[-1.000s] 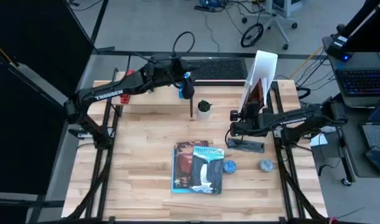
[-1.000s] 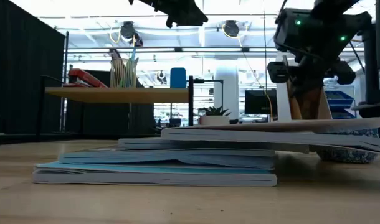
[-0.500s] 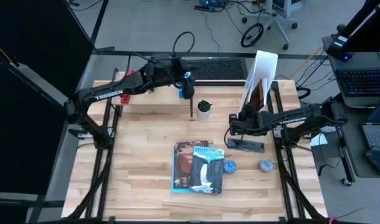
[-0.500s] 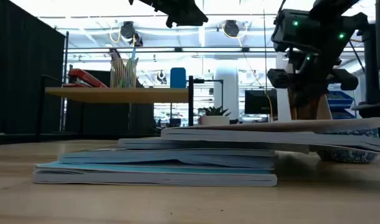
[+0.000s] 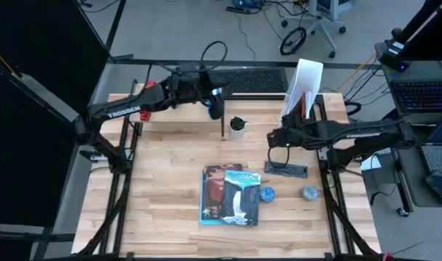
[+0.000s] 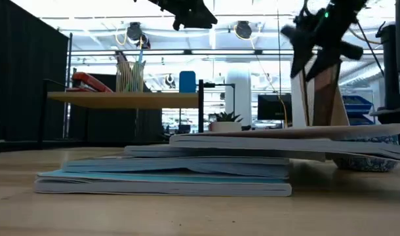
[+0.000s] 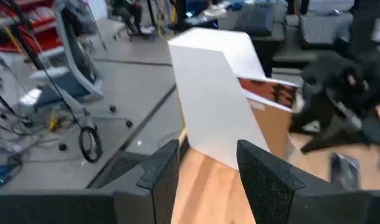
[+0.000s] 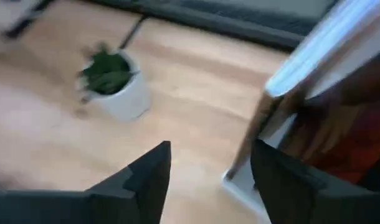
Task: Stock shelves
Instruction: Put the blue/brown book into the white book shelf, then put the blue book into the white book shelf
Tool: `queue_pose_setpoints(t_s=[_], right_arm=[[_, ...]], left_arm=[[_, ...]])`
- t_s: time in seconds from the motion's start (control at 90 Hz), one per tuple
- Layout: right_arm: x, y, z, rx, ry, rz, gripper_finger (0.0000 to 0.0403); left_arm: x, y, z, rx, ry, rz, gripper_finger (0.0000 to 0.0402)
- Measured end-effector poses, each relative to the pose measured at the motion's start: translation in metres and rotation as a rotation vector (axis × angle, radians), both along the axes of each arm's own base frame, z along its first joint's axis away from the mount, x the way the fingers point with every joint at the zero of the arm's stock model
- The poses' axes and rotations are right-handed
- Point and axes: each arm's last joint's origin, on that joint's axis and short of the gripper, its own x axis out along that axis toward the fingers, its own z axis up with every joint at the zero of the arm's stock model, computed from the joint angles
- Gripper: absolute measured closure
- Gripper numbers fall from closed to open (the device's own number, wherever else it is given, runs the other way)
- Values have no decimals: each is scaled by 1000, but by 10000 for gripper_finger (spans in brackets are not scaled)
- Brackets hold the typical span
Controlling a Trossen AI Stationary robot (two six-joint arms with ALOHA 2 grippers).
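Note:
The low light-wood shelf (image 5: 174, 109) on black legs stands at the table's far left, with a red stapler (image 6: 92, 82) and a pen cup (image 6: 129, 75) on top. The white file holder (image 5: 302, 87) stands at the far right with a brown book (image 7: 271, 93) inside it. A stack of books (image 5: 230, 194) lies flat at the table's middle. My left gripper (image 5: 215, 103) hovers open above the shelf's right end. My right gripper (image 5: 275, 138) hangs open in the air beside the file holder's near end, with nothing between its fingers (image 8: 146, 168).
A small potted plant (image 5: 238, 125) stands between the shelf and the file holder. A flat dark item (image 5: 285, 168) lies under my right arm. A blue thing (image 5: 267, 193) and a grey thing (image 5: 309, 192) sit right of the book stack.
My right gripper has risen from beside the file holder's base and shifted a little toward the table's far edge, tipping as the arm stretched out. It has stayed open. The book stack has not moved.

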Motion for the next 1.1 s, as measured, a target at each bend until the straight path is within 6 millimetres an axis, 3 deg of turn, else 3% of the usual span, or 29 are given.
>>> queue_pose_setpoints(t_s=[0.167,0.467,0.8,0.933,1.1], right_arm=[[1,10,15,77,-50,121,195],[10,41,10,127,-34,375,195],[5,81,-34,217,-42,555,195],[1,91,-52,246,-67,570,195],[-7,98,-80,293,-98,551,195]], left_arm=[[-1,-19,-9,-43,122,-50,254],[2,-65,-25,-236,267,-107,254],[7,-118,-48,-573,303,-59,254],[9,-129,-71,-708,314,2,239],[5,-142,-111,-873,330,96,189]])
